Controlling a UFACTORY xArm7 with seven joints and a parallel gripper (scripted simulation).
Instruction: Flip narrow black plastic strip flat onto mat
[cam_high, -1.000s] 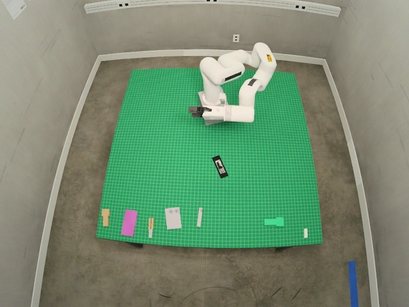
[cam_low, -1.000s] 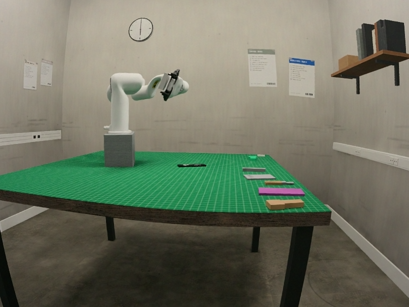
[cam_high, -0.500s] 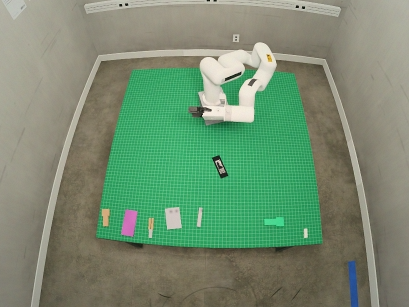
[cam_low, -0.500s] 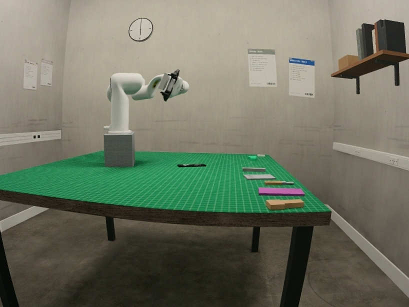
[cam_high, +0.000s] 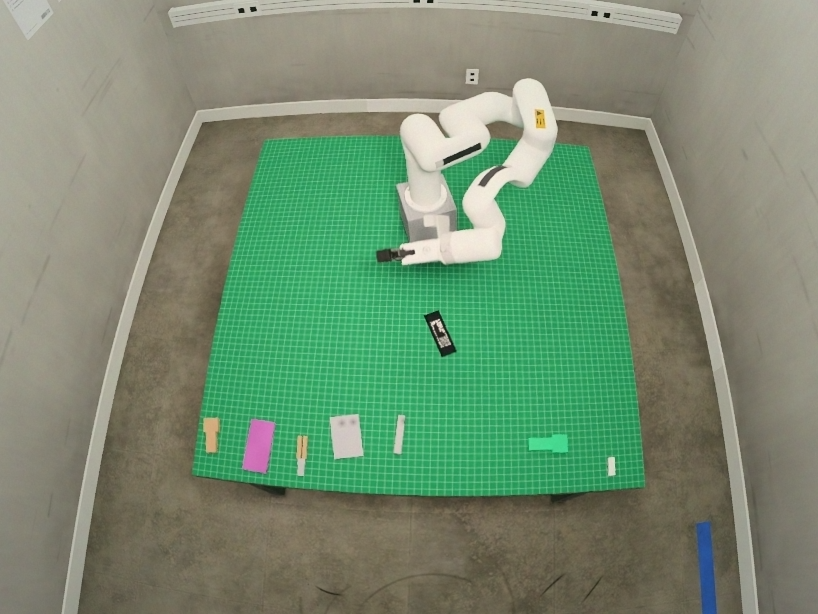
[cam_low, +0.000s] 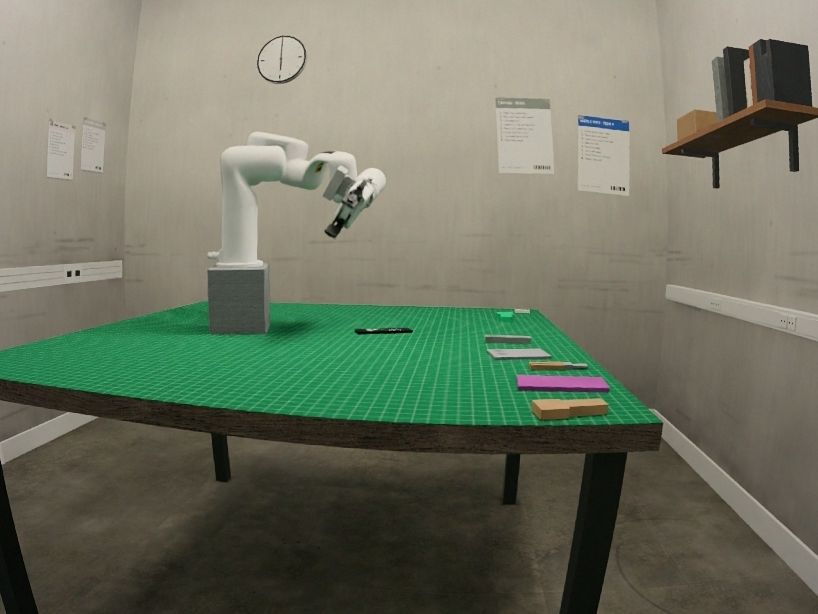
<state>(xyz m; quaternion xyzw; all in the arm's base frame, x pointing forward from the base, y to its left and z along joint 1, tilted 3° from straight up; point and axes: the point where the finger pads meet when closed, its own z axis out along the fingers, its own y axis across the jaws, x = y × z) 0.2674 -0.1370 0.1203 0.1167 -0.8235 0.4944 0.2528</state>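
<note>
The narrow black plastic strip (cam_high: pixel 440 334) (cam_low: pixel 383 330) lies flat on the green mat (cam_high: pixel 317 277) (cam_low: pixel 198 370) near the middle of the table, its upper face showing white markings. My gripper (cam_high: pixel 381 255) (cam_low: pixel 331 231) is open and empty. It hangs high above the mat, in front of the arm's grey base block (cam_high: pixel 414 221) (cam_low: pixel 237 299), well apart from the strip and tilted downward.
A row of pieces lies along the mat's front edge: a tan block (cam_high: pixel 210 434) (cam_low: pixel 568 408), a magenta plate (cam_high: pixel 259 446) (cam_low: pixel 561 382), a tan-and-white stick (cam_high: pixel 299 453) (cam_low: pixel 557 364), a grey plate (cam_high: pixel 346 436) (cam_low: pixel 518 352), a grey bar (cam_high: pixel 399 434) (cam_low: pixel 507 339), a green piece (cam_high: pixel 549 443) (cam_low: pixel 505 315), a small white block (cam_high: pixel 611 465) (cam_low: pixel 521 310).
</note>
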